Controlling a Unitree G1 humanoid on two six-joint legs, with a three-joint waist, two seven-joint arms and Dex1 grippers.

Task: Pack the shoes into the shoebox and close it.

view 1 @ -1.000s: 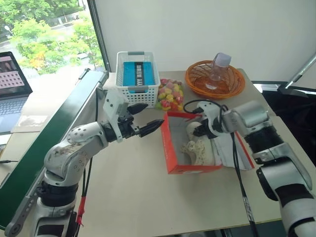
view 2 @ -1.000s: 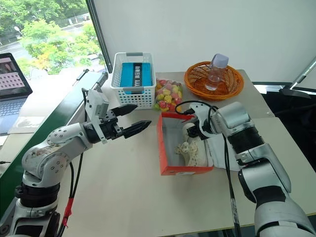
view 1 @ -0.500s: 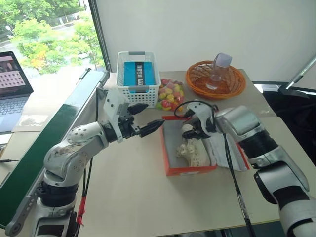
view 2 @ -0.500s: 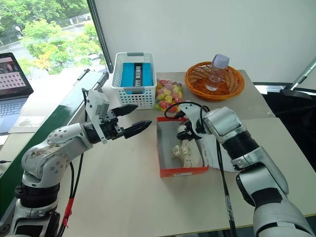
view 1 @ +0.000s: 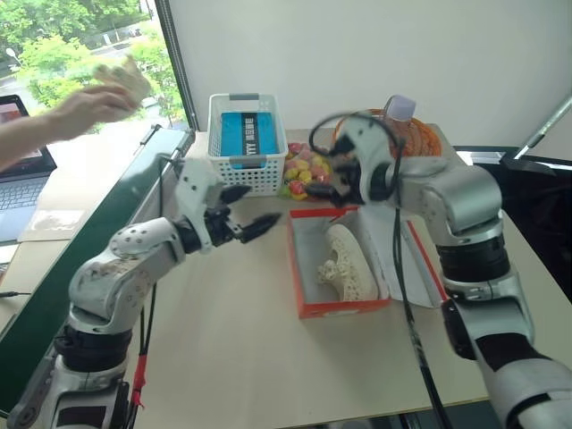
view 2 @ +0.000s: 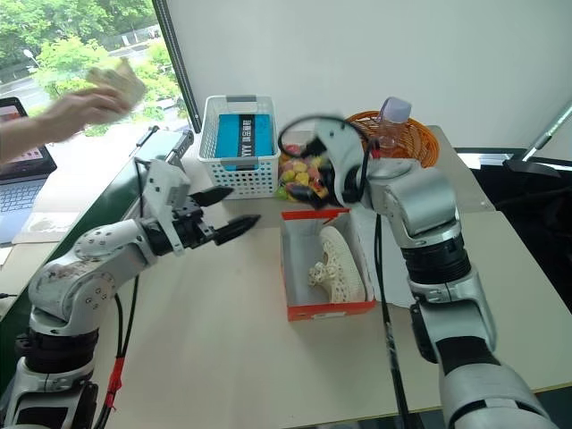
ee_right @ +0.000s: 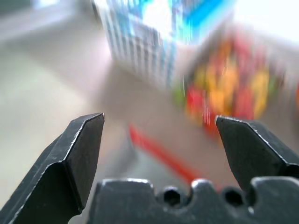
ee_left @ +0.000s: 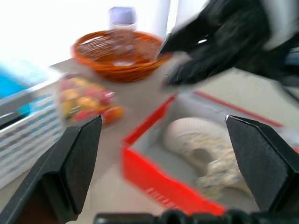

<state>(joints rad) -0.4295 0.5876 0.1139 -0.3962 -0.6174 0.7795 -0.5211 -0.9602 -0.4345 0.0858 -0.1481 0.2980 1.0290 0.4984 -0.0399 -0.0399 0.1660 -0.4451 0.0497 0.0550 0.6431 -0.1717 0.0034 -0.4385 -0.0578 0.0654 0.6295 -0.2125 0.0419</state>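
So it looks like one shoe (view 1: 347,264) is already lying inside the shoebox (view 1: 308,268), toe toward the bench's near edge; its partner isn't in there yet. The box is open, in the middle of the bench (view 1: 241,349), with its lid (view 1: 409,259) laid flat toward the right edge. So what's left is putting in the second shoe and folding the lid shut. The shoe is cream-white with a lacy, perforated upper, the box orange-red outside and white inside. The right end effector (view 1: 329,189) hangs above the box's far end, spread wide and empty. The left end effector (view 1: 246,211) is also wide open, holding nothing, beside the box.
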